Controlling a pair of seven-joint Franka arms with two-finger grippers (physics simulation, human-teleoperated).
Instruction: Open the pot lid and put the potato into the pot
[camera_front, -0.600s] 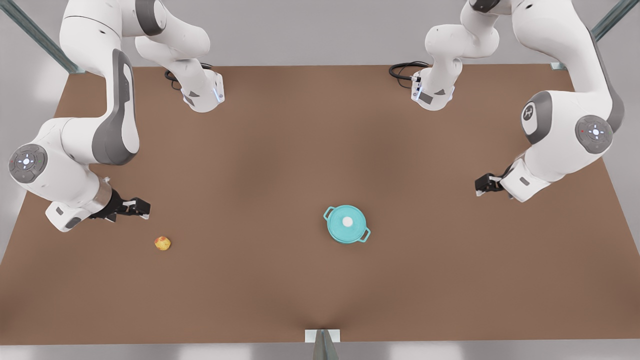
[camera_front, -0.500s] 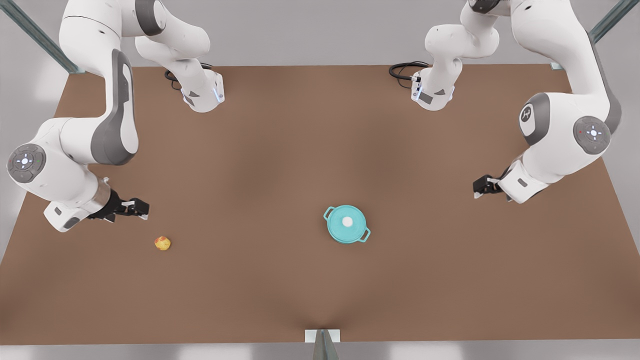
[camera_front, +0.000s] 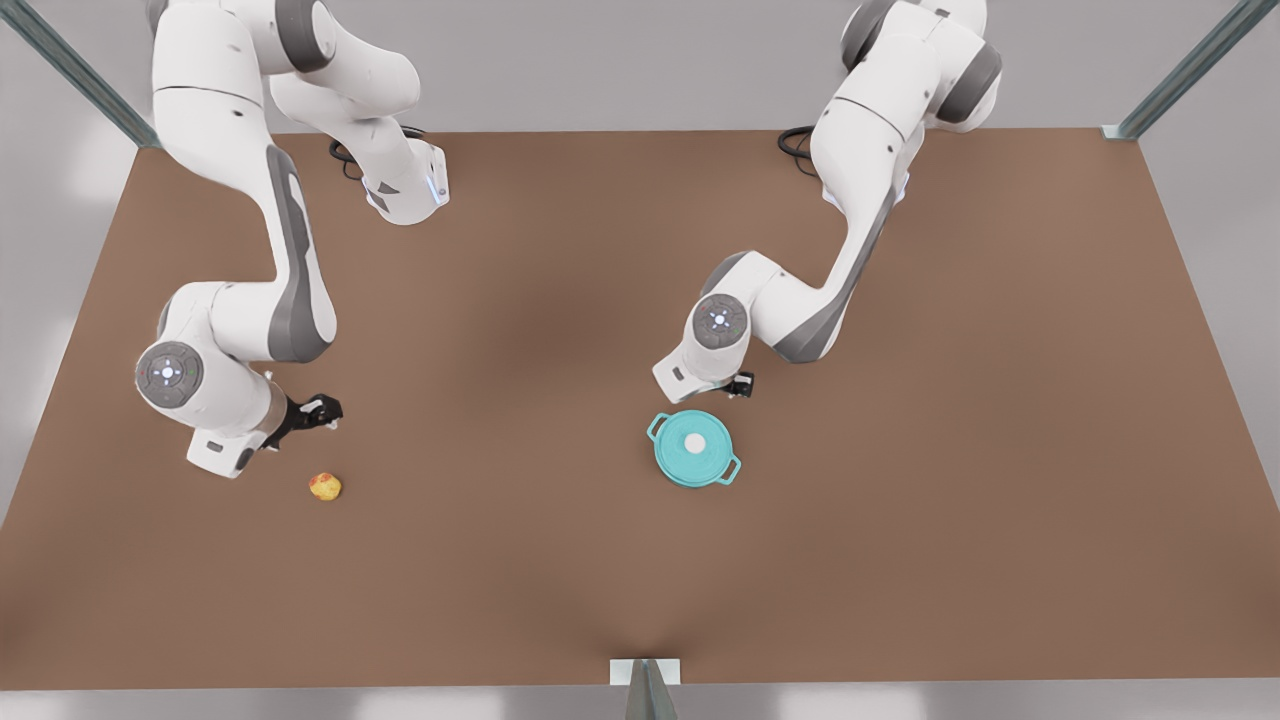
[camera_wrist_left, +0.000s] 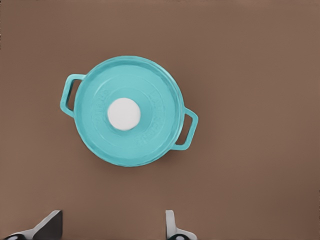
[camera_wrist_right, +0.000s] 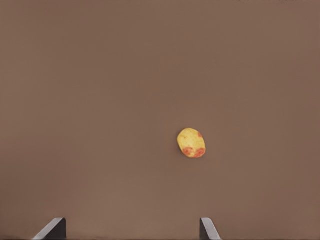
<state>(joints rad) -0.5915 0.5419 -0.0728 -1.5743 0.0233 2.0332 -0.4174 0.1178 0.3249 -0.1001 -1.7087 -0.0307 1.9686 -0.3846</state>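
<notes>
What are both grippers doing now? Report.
Left gripper: open, empty, by the pot.
Right gripper: open, empty, near the potato.

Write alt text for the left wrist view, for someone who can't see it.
A teal pot with two loop handles sits on a brown table, seen from above, its lid with a white knob closed on top. The left gripper hovers beside it, fingertips apart and empty.

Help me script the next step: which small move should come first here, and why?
Probably bring the left gripper, open beside the pot, over the white knob and lower onto it: the pot lid is on, blocking the potato. The right gripper, open near the potato, can wait.
</notes>
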